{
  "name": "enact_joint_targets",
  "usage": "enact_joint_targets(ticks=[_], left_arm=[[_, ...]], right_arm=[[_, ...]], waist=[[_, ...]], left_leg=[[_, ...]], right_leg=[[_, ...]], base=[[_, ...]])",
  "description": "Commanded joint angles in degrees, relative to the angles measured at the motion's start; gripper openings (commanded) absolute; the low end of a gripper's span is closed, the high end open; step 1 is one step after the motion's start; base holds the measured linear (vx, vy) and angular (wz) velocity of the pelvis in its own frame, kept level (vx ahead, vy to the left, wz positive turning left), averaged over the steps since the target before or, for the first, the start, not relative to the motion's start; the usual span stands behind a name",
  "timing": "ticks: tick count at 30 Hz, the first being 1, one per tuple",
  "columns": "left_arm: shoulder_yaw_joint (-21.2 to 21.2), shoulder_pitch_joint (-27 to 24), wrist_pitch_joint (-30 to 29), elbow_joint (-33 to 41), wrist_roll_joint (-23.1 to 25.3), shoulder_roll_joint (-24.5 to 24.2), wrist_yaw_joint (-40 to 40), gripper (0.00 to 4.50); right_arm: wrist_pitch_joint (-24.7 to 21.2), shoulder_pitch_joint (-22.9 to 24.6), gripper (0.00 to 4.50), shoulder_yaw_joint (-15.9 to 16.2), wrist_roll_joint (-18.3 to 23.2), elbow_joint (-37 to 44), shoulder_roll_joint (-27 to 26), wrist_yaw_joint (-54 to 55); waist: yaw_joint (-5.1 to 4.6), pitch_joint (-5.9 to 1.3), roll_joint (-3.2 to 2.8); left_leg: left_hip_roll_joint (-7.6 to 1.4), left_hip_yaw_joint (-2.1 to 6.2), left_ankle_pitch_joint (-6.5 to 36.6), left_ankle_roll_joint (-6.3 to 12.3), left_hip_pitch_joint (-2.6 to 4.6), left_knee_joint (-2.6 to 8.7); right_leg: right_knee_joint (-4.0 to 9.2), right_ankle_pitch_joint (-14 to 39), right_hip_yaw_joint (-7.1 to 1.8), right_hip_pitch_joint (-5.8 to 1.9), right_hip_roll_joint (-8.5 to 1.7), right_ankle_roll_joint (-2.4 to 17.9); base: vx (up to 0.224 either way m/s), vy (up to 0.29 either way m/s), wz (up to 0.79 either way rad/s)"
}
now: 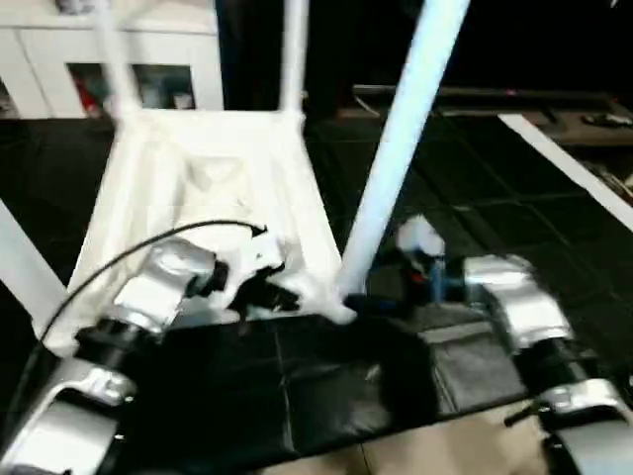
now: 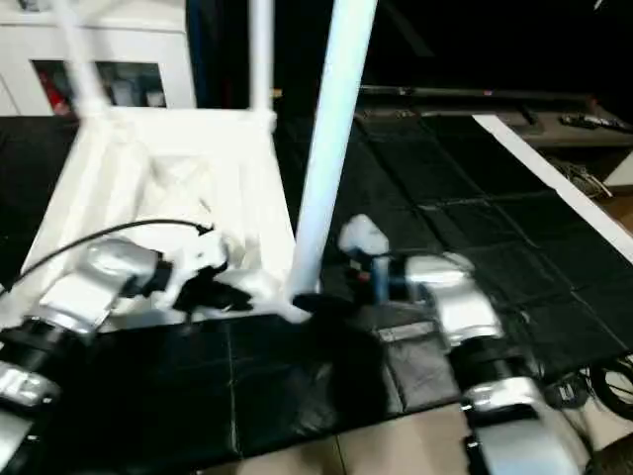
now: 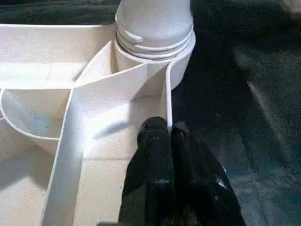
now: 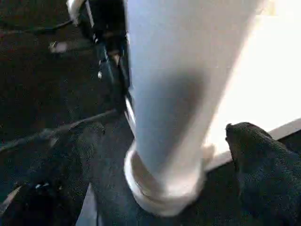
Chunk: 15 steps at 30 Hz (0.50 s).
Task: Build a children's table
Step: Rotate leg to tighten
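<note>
The children's table lies upside down on a black mat, its white ribbed top (image 1: 198, 188) facing up. A long white leg (image 1: 401, 139) stands in the near right corner socket (image 3: 155, 52). Three more legs (image 1: 294, 49) rise from the other corners. My left gripper (image 3: 164, 134) is shut on the top's thin rim wall just beside that socket. My right gripper (image 1: 368, 302) is open at the foot of the near leg. Its black fingers (image 4: 256, 150) stand on either side of the leg, apart from it.
A white cabinet with glass doors (image 1: 129, 69) stands behind the table. The black mat (image 1: 297, 386) ends in a white strip (image 1: 574, 168) on the right and pale floor (image 1: 445, 455) close to me. Cables (image 2: 603, 381) lie at the near right.
</note>
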<state>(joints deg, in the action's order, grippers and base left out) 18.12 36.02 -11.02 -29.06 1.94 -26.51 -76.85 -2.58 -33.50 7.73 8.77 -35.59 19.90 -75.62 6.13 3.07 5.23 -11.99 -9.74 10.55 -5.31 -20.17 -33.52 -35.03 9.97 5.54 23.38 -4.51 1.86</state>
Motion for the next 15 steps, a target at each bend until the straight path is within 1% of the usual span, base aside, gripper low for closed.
enact_joint_targets(ticks=[1,2,4,5,6,8,11,13,14,15], left_arm=[[2.03,1.13,2.42,1.85,-1.63,0.65,-4.75,0.00],[2.31,1.16,2.85,1.79,-1.62,0.31,-5.52,0.00],[2.66,1.26,3.48,1.64,-1.60,-0.17,-6.43,0.00],[2.81,1.32,3.74,1.58,-1.58,-0.41,-6.85,0.00],[2.81,1.33,3.74,1.57,-1.58,-0.41,-6.85,0.00],[3.18,1.47,4.25,1.44,-1.59,-0.78,-7.61,0.00],[3.29,1.56,4.80,1.17,-1.45,-0.85,-8.14,0.00],[3.26,1.70,5.04,0.86,-1.25,-0.70,-8.13,0.00],[3.24,1.76,5.10,0.76,-1.18,-0.64,-8.15,0.00],[3.23,1.78,5.13,0.71,-1.16,-0.61,-8.16,0.00]], right_arm=[[1.84,-1.46,4.47,1.38,-0.59,-2.23,1.25,-4.06],[1.78,-1.91,4.47,1.60,-0.45,-3.09,1.50,-5.42],[1.33,-2.76,4.13,1.62,0.04,-4.41,1.63,-7.29],[1.09,-3.28,4.13,1.62,0.34,-5.15,1.62,-8.30],[1.08,-3.29,4.08,1.62,0.35,-5.16,1.62,-8.32],[1.44,-4.27,3.78,1.84,0.77,-6.74,1.57,-10.04],[2.46,-5.08,3.66,1.93,0.59,-8.31,1.19,-10.84],[3.02,-5.89,3.47,2.06,0.48,-9.61,0.54,-10.98],[3.28,-6.15,3.28,2.13,0.56,-10.08,0.37,-11.20],[3.41,-6.26,3.28,2.16,0.61,-10.30,0.30,-11.31]], waist=[[-0.45,-3.69,-1.00],[-0.39,-3.68,-0.99],[-0.13,-3.76,-0.85],[-0.01,-3.73,-0.75],[0.04,-3.77,-0.82],[0.06,-3.76,-0.64],[0.09,-3.77,-0.75],[0.05,-3.82,-0.56],[0.04,-3.81,-0.56],[0.04,-3.83,-0.62]], left_leg=[[-1.79,-0.08,10.23,1.63,0.42,3.78],[-1.78,-0.10,10.18,1.69,0.39,3.76],[-1.89,-0.16,9.73,1.88,0.41,3.68],[-1.91,-0.20,9.37,1.94,0.37,3.67],[-1.92,-0.16,9.26,1.93,0.33,3.65],[-1.93,-0.23,9.21,1.90,0.36,3.60],[-1.98,-0.19,9.44,1.81,0.31,3.58],[-1.96,-0.20,8.82,1.78,0.26,3.56],[-1.94,-0.20,8.80,1.81,0.25,3.55],[-1.94,-0.21,8.89,1.79,0.28,3.54]], right_leg=[[3.77,11.51,-3.34,-3.37,-4.05,11.64],[3.77,11.47,-3.34,-3.40,-4.01,11.69],[3.62,10.93,-3.32,-3.41,-3.97,11.94],[3.52,10.53,-3.32,-3.38,-3.94,12.12],[3.40,10.48,-3.28,-3.46,-3.98,12.22],[3.44,10.70,-3.29,-3.39,-4.00,12.19],[3.44,11.54,-3.25,-3.34,-4.08,12.13],[3.29,10.78,-3.26,-3.37,-4.01,12.20],[3.28,10.88,-3.24,-3.34,-4.04,12.27],[3.31,11.06,-3.23,-3.32,-4.07,12.33]], base=[[0.000,0.000,0.00],[0.000,0.000,0.00],[0.000,0.000,0.00],[0.000,0.000,0.00],[0.000,0.000,0.00],[0.000,0.000,0.00],[0.000,0.000,0.00],[0.000,0.000,0.00],[0.000,0.000,0.00],[0.000,0.000,0.00]])
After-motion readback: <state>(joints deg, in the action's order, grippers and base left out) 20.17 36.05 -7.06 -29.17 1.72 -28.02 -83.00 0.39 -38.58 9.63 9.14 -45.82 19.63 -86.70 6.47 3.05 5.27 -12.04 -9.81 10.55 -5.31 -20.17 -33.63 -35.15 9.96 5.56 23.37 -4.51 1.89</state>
